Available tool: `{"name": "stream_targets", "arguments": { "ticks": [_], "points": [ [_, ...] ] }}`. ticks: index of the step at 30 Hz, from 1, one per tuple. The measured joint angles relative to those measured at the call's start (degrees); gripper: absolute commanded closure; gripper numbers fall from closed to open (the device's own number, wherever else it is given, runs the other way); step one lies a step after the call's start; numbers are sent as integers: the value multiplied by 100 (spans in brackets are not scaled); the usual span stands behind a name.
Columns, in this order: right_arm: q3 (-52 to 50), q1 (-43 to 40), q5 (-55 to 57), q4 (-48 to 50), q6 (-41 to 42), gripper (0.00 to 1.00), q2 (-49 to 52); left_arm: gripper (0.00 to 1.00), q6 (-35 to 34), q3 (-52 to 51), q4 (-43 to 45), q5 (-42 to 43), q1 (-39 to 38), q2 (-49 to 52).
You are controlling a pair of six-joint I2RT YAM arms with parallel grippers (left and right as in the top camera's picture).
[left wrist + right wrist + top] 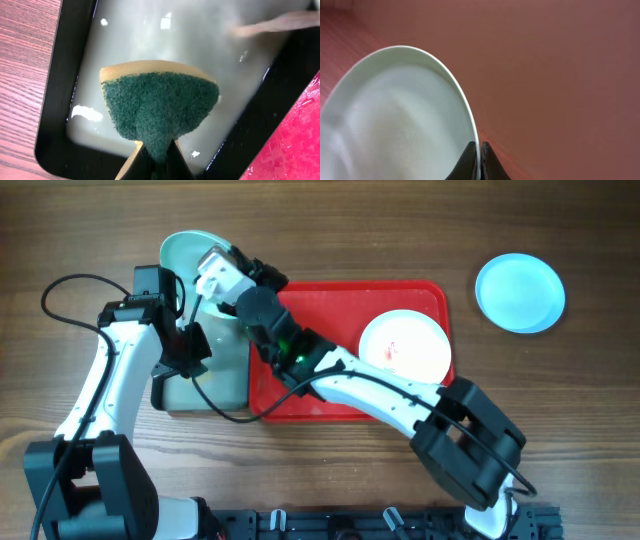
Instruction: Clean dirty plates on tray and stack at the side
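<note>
My right gripper (218, 262) is shut on the rim of a pale turquoise plate (185, 250) and holds it tilted above the far end of the grey tray; in the right wrist view the plate (395, 115) fills the left and my fingers (480, 150) pinch its edge. My left gripper (190, 345) is shut on a green and yellow sponge (160, 107) held over the grey tray. A white plate (405, 345) with red-orange smears lies in the red tray (330, 300). A second turquoise plate (520, 292) lies on the table at the far right.
The black-rimmed grey tray (230, 380) holds cloudy water and sits against the red tray's left edge; its black rim (65, 75) shows in the left wrist view. The red tray's corner (295, 145) shows at lower right there. A black cable loops over the left of the table.
</note>
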Motion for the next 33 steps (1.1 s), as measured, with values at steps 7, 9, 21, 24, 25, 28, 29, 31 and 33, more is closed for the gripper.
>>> {"name": "stream_targets", "arguments": {
  "ticks": [7, 9, 21, 24, 25, 28, 29, 31, 33],
  "points": [
    [0, 48, 527, 619, -514, 96, 0, 96, 0, 0, 44, 0, 0, 0],
    [0, 48, 581, 717, -555, 96, 0, 96, 0, 0, 55, 0, 0, 0],
    [0, 48, 601, 927, -1213, 96, 0, 96, -111, 0, 212, 0, 0, 0],
    [0, 48, 601, 927, -1213, 96, 0, 96, -111, 0, 212, -2, 0, 0],
    [0, 48, 601, 927, -1213, 96, 0, 96, -111, 0, 212, 0, 0, 0],
    [0, 55, 603, 929, -1185, 96, 0, 96, -111, 0, 212, 0, 0, 0],
    [0, 61, 603, 927, -1154, 96, 0, 96, -111, 0, 212, 0, 0, 0],
    [0, 87, 734, 1010, -1029, 96, 0, 96, -111, 0, 212, -2, 0, 0],
    [0, 103, 852, 929, -654, 96, -2, 96, -111, 0, 210, -2, 0, 0]
  ]
}}
